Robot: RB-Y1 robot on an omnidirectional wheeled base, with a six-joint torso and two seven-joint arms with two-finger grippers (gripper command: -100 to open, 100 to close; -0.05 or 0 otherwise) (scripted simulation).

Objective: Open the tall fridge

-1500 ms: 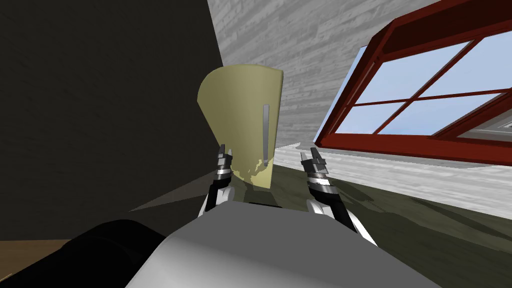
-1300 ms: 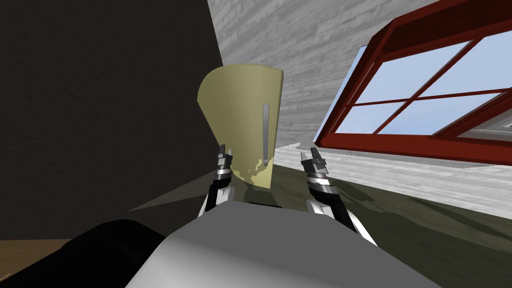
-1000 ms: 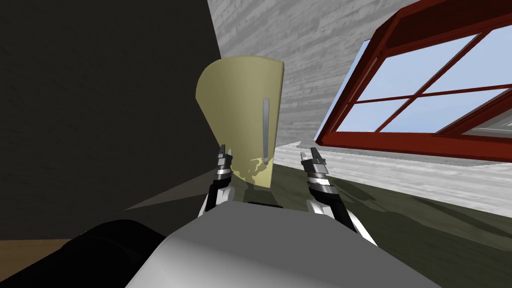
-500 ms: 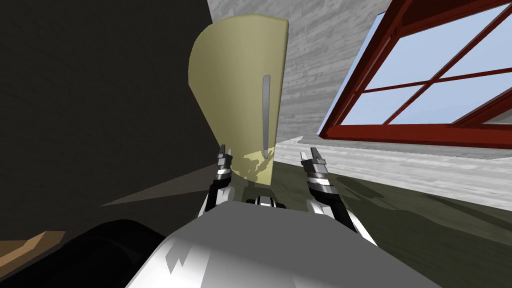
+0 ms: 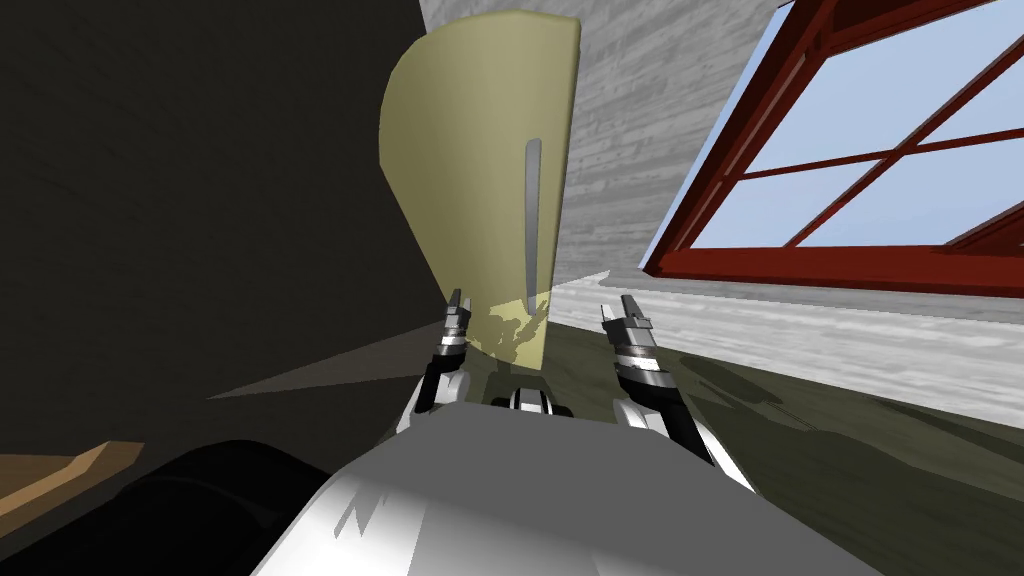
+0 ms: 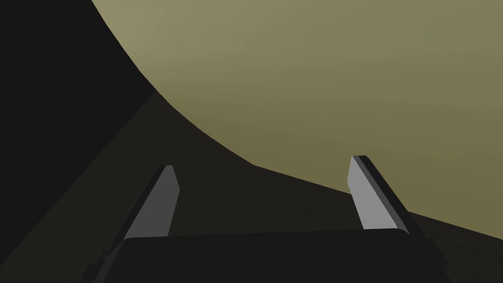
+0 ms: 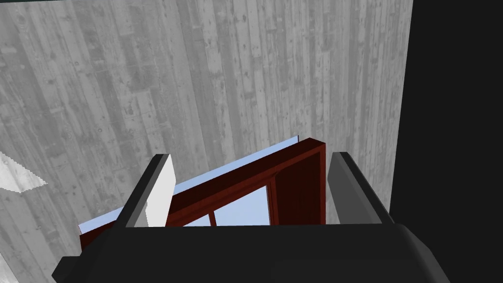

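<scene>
Two big faces ahead of the grippers: dark wall (image 5: 200, 200) off the left gripper's outer side, tall olive fridge (image 5: 480, 140) straight in front, right beside that wall. Shut door by the look of it, so calling this the approach step; no contact with the fridge yet.

Long grey handle (image 5: 532, 220) mounted vertically near the fridge's right edge, ahead of and above both grippers, between their two lines, nearer the left one.

Left gripper (image 5: 457, 300) low, close to the fridge's bottom corner, blades spread wide, nothing between them. Plain olive door face past its fingertips in the wrist view, handle off to the inner side.

Right gripper (image 5: 627, 302) out beyond the fridge's handle-side edge, blades spread, also empty.

Next move, best guess: raise one gripper to handle height, set the spread blades either side of the bar, close, then pull back in an arc. Hinge side not visible; probably opposite the handle. Leave base room for the door swing.
</scene>
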